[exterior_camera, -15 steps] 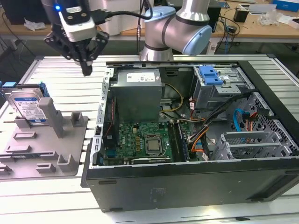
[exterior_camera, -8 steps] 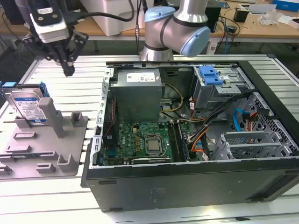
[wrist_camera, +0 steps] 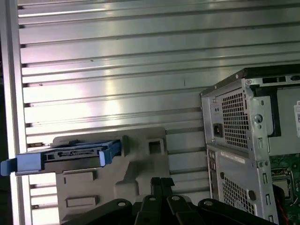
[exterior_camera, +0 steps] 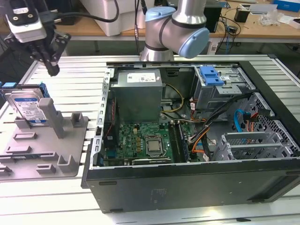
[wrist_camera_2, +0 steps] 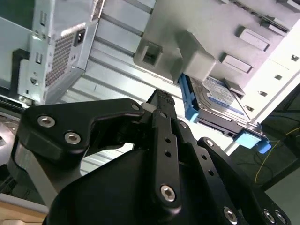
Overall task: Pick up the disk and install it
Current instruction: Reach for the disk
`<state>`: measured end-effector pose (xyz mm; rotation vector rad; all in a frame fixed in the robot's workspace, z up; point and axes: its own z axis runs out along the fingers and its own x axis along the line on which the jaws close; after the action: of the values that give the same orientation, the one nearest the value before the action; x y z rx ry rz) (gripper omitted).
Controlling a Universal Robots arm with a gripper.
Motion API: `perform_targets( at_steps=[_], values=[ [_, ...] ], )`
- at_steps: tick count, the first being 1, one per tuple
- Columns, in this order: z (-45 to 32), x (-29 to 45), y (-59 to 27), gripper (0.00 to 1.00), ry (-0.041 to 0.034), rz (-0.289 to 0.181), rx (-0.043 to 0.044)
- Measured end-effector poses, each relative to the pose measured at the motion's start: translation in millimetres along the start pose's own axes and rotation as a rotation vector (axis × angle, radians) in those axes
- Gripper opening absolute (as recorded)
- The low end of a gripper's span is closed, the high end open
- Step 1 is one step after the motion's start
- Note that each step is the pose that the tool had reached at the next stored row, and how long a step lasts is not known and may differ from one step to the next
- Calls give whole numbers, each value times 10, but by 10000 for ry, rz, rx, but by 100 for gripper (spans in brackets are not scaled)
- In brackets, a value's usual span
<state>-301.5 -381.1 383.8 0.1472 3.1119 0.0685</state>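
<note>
Blue-framed disk [exterior_camera: 28, 107] upright in grey holder [exterior_camera: 51, 150], top edge free, gripper [exterior_camera: 53, 69] above, fingers together, not touching, open computer case [exterior_camera: 187, 187] on the exterior view's right

Exterior view evenly lit, diffuse. First wrist view: strong glare bands on slatted table [wrist_camera: 117, 61]. Second wrist view: table edge washed out, possibly overexposed.

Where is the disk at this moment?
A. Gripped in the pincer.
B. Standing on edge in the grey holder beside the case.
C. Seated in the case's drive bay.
B: the disk stands on edge in the grey holder, with the pincer apart from it, holding nothing.
</note>
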Motion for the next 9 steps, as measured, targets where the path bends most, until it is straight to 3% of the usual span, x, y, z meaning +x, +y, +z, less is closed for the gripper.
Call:
perform_targets(
  at_steps=[4, 7, 9],
  values=[
    [19, 228, 58, 11, 1, 1, 1],
    [30, 337, 88, 11, 0, 0, 0],
    [40, 451, 124, 11, 0, 1, 1]
  ],
)
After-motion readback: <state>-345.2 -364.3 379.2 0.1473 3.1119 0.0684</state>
